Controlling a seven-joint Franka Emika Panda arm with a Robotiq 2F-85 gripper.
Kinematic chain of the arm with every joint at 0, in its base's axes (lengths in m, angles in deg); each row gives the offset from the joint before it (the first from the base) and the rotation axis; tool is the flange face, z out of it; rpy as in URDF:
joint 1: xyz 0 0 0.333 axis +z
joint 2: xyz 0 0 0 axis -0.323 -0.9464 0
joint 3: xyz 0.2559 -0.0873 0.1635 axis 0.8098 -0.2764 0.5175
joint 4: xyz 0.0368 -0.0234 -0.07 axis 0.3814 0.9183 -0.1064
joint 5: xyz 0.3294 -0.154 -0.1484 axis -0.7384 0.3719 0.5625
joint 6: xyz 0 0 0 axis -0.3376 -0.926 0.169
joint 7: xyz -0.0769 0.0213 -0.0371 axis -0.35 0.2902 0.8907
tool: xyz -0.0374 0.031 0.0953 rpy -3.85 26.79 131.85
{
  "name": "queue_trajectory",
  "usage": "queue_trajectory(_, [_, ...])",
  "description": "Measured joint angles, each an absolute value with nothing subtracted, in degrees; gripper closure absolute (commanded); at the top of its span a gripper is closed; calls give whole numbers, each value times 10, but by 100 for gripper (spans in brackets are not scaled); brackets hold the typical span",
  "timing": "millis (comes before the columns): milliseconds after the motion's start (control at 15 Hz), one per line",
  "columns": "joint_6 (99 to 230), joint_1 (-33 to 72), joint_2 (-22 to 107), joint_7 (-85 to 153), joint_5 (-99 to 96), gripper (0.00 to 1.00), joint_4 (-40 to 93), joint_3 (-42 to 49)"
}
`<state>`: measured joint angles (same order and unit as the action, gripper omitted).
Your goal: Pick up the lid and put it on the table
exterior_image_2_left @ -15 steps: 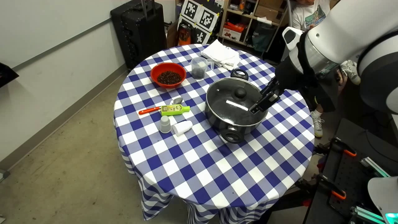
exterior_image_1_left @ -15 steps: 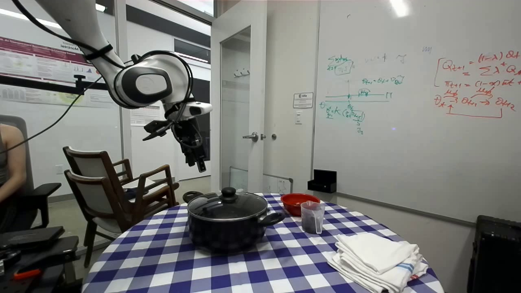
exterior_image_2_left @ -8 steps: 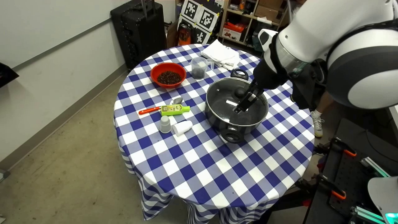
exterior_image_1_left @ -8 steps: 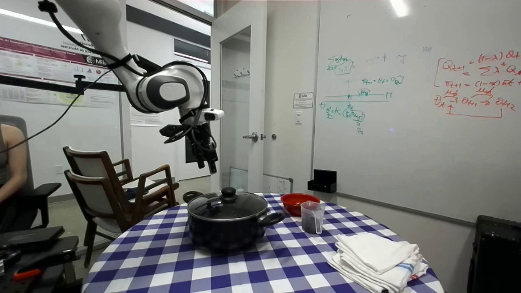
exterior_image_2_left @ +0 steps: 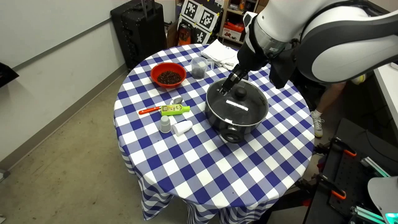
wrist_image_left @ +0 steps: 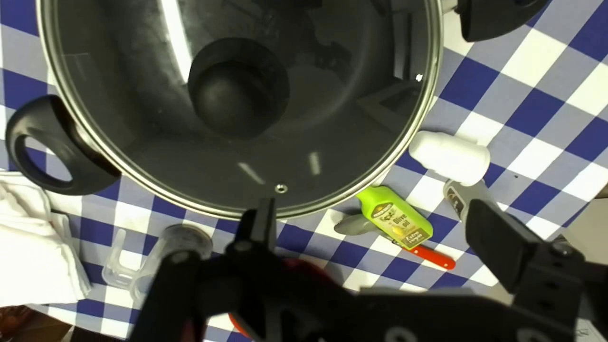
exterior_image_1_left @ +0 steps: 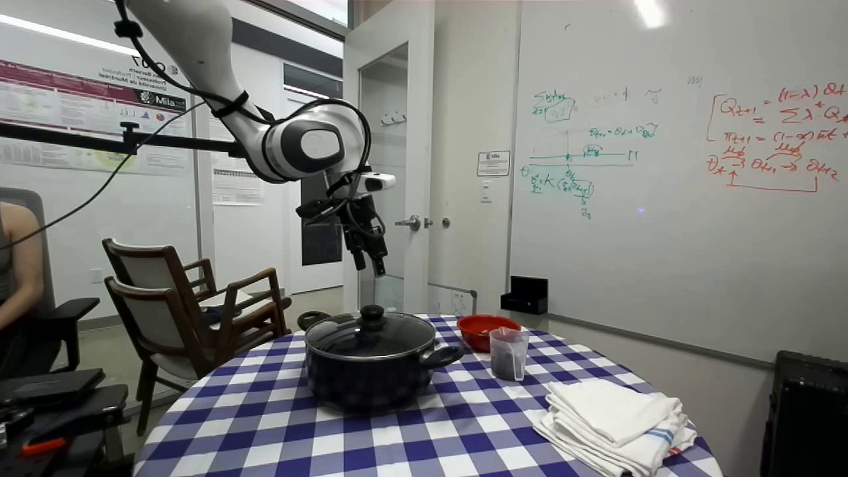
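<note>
The lid (exterior_image_1_left: 401, 336) is dark, see-through and shallow-domed with a metal rim and a black knob (exterior_image_1_left: 372, 314). It sits flat on the dark two-handled pot (exterior_image_1_left: 368, 384), and shows in both exterior views (exterior_image_2_left: 245, 109). The pot stands on the round table (exterior_image_1_left: 457, 440) with the blue-and-white checkered cloth. My gripper (exterior_image_1_left: 370, 267) is open and empty, pointing down well above the lid. In an exterior view its tip (exterior_image_2_left: 223, 91) appears over the lid's rim, beside the knob. In the wrist view the lid (wrist_image_left: 323, 128) fills the top, with the gripper (wrist_image_left: 370, 213) fingers below the knob.
A red bowl (exterior_image_2_left: 157, 74) of dark beans, a clear measuring cup (exterior_image_2_left: 199, 68) and folded white towels (exterior_image_1_left: 613, 417) stand around the pot. A green oil bottle (exterior_image_2_left: 171, 109), a red-handled utensil (exterior_image_2_left: 149, 110), a grey shaker (exterior_image_2_left: 165, 124) and a white shaker (exterior_image_2_left: 182, 127) are beside it.
The arm has swung across above the pot, toward the red bowl's side. The gripper has passed over the lid beyond the knob. The lid, pot and other objects have not moved.
</note>
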<state>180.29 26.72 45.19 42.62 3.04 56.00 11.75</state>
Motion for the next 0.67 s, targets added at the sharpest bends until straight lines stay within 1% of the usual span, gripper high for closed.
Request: queue_trajectory(667, [1714, 268, 401, 443, 69, 0, 512, 64])
